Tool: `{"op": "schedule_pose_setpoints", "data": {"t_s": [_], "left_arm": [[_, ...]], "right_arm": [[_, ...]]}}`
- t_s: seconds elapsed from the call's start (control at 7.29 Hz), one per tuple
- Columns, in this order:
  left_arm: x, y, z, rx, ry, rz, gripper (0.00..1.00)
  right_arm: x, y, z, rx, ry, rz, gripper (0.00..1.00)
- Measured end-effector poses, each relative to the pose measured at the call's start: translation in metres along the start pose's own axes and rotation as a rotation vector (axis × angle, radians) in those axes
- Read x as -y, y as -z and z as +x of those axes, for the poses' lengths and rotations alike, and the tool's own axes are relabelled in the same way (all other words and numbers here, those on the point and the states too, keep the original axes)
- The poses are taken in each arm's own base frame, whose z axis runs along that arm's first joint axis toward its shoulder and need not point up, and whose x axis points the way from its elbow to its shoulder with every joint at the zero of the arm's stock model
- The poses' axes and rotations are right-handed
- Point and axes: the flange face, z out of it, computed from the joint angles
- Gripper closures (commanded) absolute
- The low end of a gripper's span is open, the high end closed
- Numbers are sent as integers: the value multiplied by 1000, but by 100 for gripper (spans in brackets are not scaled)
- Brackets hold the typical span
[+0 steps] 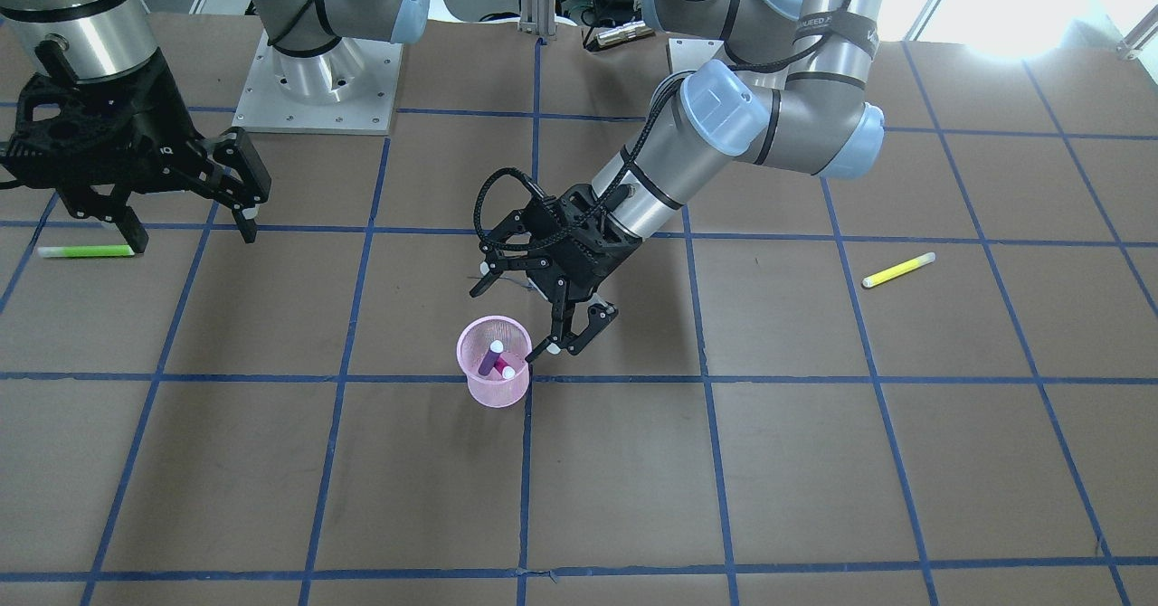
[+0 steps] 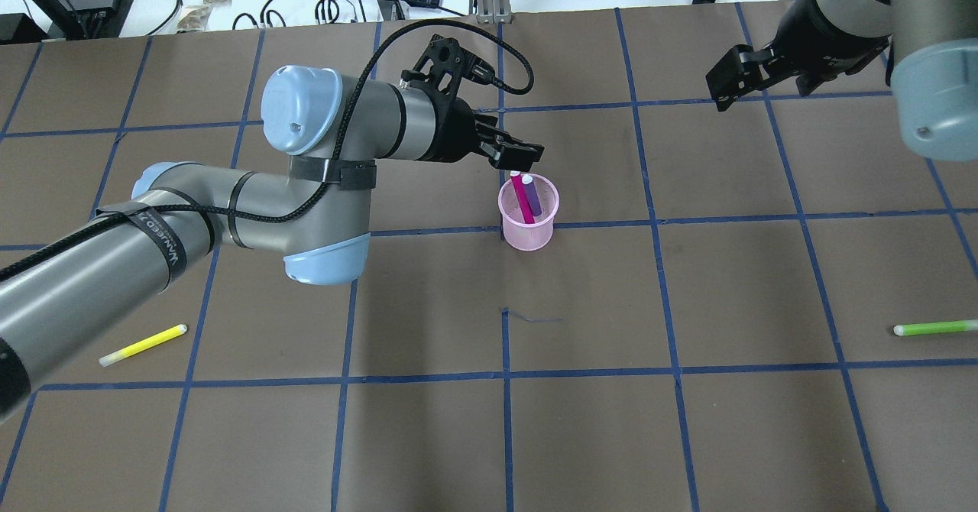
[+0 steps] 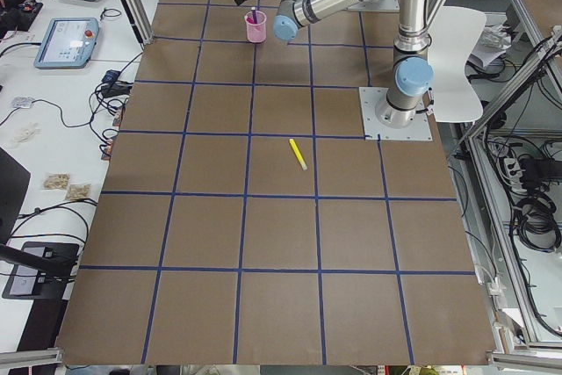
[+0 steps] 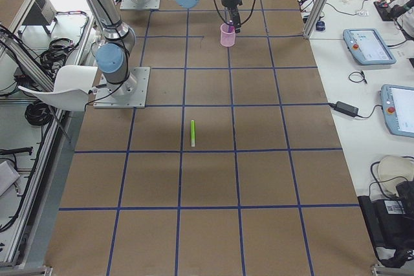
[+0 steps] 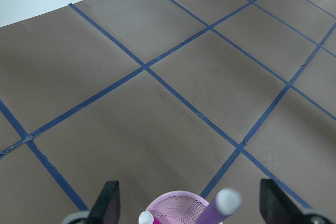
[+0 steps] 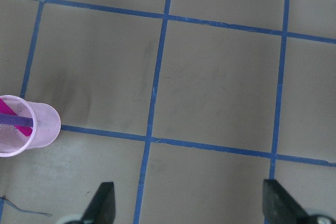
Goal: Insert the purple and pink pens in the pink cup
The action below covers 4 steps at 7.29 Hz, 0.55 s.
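Note:
The pink mesh cup (image 1: 493, 387) stands upright near the table's middle; it also shows in the overhead view (image 2: 527, 229). A purple pen (image 1: 491, 357) and a pink pen (image 1: 507, 371) stand tilted inside it, white caps up; overhead, the pink pen (image 2: 522, 193) is left of the purple one (image 2: 534, 197). My left gripper (image 1: 505, 324) is open and empty, just above and behind the cup's rim. In the left wrist view the cup (image 5: 170, 208) and the purple pen (image 5: 220, 208) lie between its spread fingers. My right gripper (image 1: 192, 235) is open and empty, far from the cup.
A yellow pen (image 1: 897, 269) lies on the table on my left side. A green pen (image 1: 86, 250) lies on my right side, well away from the right gripper. Brown paper with a blue tape grid (image 1: 534, 479) covers the table.

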Motion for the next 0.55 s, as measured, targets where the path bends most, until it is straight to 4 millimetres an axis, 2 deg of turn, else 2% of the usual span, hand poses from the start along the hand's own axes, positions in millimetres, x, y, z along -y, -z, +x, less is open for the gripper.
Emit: {"op": "schedule_pose_setpoints", "data": {"t_s": [0.27,0.55], "left_arm": [[-3,-6,-4,2,4,-5,3],[10,9,-11,61,11,-2,0]], "right_arm": [[0,0,0,-1,-1,0,0],[1,4,0,-3,-3,4,0]]}}
